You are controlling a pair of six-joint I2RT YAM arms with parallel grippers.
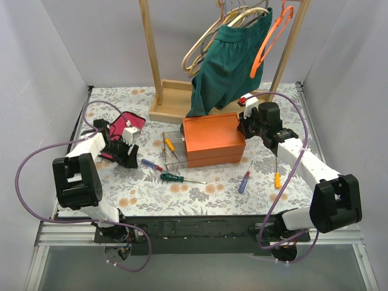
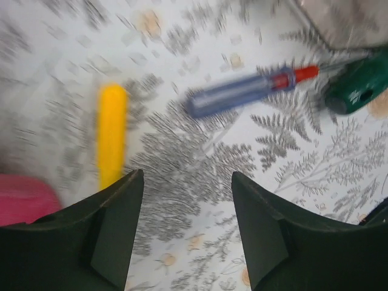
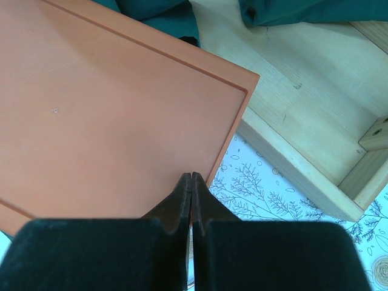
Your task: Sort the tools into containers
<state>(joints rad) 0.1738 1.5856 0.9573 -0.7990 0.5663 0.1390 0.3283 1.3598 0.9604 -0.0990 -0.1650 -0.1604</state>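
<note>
The yellow screwdriver [image 2: 112,130] lies just ahead of the open left pincer [image 2: 187,177].

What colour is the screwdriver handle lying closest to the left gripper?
Yellow. The screwdriver handle shows best in the left wrist view, just beyond the left gripper.

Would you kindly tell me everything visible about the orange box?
The orange box is rectangular, apparently matte plastic, its flat lid closed, with a groove inside the rim and a horizontal seam round the sides. It rests slightly skewed on the floral table, the clear box close by its left side. The shut right gripper hangs at its right edge; contact is unclear.
</note>
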